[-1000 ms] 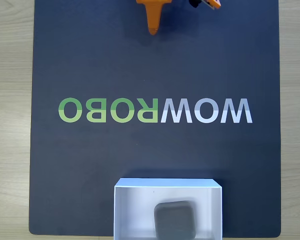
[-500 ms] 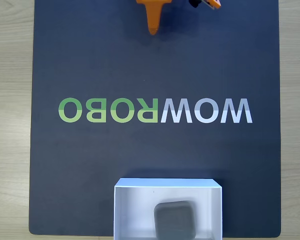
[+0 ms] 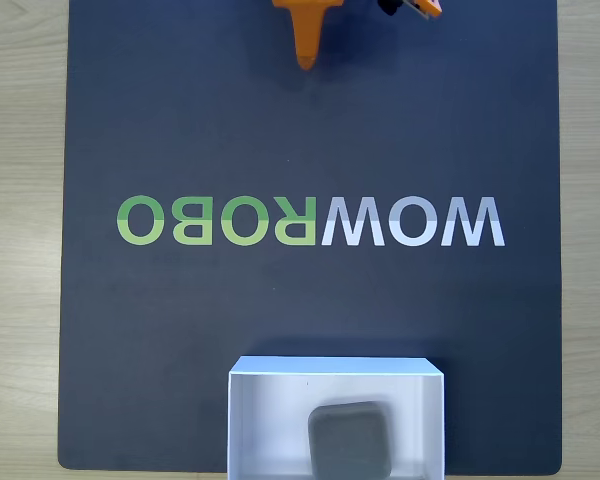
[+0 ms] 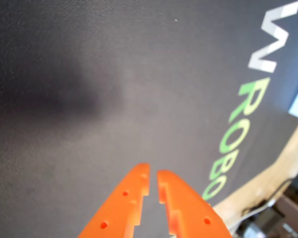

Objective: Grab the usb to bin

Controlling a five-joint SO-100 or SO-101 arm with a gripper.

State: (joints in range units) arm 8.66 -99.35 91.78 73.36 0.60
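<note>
- Gripper (image 4: pixel 153 179): your orange jaws are sitting nearly closed and empty above the dark mat (image 3: pixel 180 320), parked well apart from the load.
- Usb (image 3: pixel 350 438): it is lying inside the bin (image 3: pixel 242 420), suggesting delivery is finished.

Fixed view: you've got even, bright, sharp light, soft shadow beside the bin (image 3: pixel 337 372) wall. Wrist view: your mat (image 4: pixel 89 89) is soft, blurred shadow patch left, gripper (image 4: pixel 153 179) out of focus.
</note>
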